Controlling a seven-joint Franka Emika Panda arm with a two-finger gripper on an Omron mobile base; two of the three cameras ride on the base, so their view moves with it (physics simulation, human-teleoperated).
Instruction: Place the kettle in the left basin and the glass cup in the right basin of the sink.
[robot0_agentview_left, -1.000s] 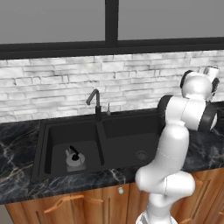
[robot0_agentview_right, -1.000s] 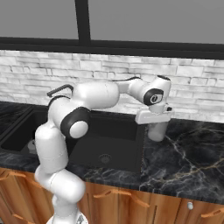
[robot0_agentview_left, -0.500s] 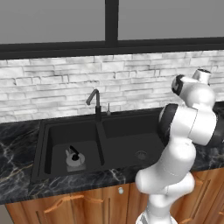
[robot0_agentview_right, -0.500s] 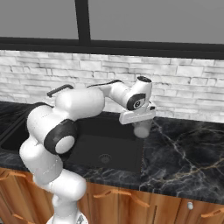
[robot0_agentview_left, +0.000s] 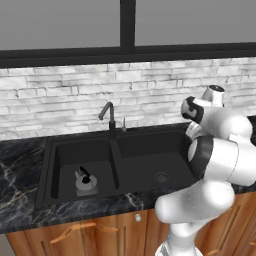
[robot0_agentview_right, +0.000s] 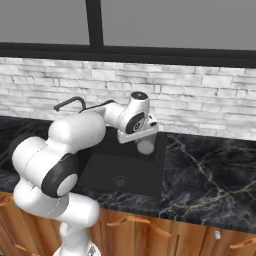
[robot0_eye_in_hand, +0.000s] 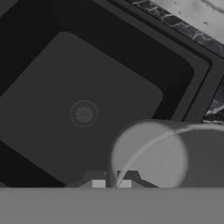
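The small squat silver-grey metal kettle (robot0_agentview_left: 85, 180) with its black arched handle sits on the floor of the matte black left basin (robot0_agentview_left: 65, 162), right over the drain. Beside it, across the central divider, the matte black right basin (robot0_agentview_left: 145, 160) shows its round metal drain (robot0_agentview_left: 161, 177) bare. The dark curved faucet (robot0_agentview_left: 108, 120) rises behind the divider of the black double-bowl sink (robot0_agentview_left: 50, 150).

Over on the right side, the two-finger gripper (robot0_agentview_right: 145, 140) hangs above the far right corner of the right basin, and the small translucent pale-grey glass cup (robot0_agentview_right: 145, 146) is clamped in it, well off the basin floor. From the hand camera, the glass cup (robot0_eye_in_hand: 170, 155) looms large and tilted in the foreground, its round base away from the lens, with the basin's drain (robot0_eye_in_hand: 83, 113) down below and to the left of it.

All around, black marble countertop (robot0_agentview_right: 210, 170) with pale veining wraps the sink. Behind runs a whitish-grey stacked-stone backsplash (robot0_agentview_left: 60, 100), topped by a dark-framed window (robot0_agentview_left: 127, 30). Below the counter, warm brown wooden cabinet fronts (robot0_agentview_right: 150, 235) carry curved handles.
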